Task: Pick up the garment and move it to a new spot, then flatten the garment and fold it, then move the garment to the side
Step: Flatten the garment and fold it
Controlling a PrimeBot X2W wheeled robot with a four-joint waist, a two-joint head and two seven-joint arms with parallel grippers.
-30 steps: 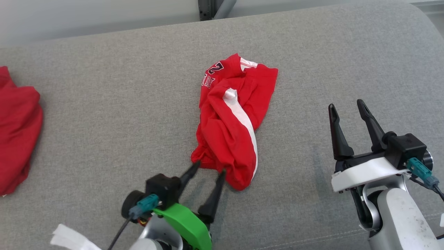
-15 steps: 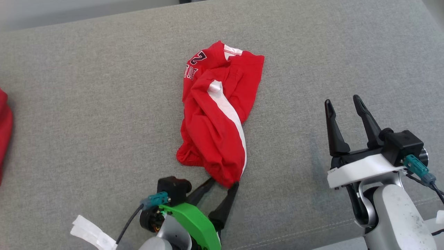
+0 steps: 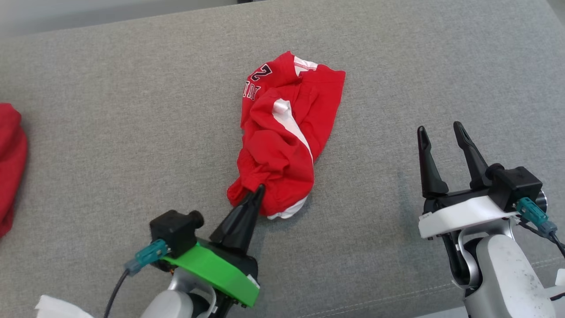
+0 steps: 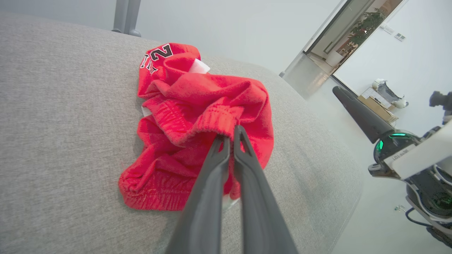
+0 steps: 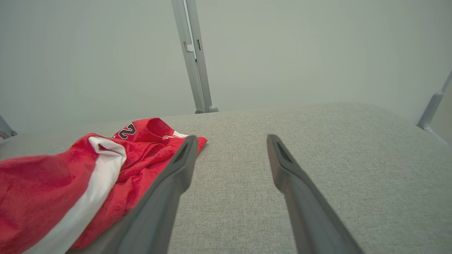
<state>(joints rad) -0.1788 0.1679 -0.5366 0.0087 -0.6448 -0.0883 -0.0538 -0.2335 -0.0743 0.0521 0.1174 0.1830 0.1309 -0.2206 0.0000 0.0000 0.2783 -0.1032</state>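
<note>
A crumpled red garment (image 3: 287,141) with a white stripe and dark lettering lies mid-cushion. My left gripper (image 3: 259,190) is at its near end, fingers pressed together on a ribbed red hem. In the left wrist view the left gripper (image 4: 233,135) pinches that hem of the garment (image 4: 197,106), which bunches up around the tips. My right gripper (image 3: 439,128) hovers open to the right of the garment, apart from it. In the right wrist view the right gripper (image 5: 232,138) holds nothing, and the garment (image 5: 53,183) lies to its left.
Everything rests on a wide grey fabric cushion (image 3: 110,110). Another red cloth (image 3: 11,163) lies at its far left edge. A metal post (image 5: 192,56) stands behind the cushion's far edge. Bare cushion surrounds the garment on both sides.
My left gripper has shut on the garment's near hem. The garment's near end is now bunched up shorter. The right gripper has stayed open in place. The camera shifted slightly.
</note>
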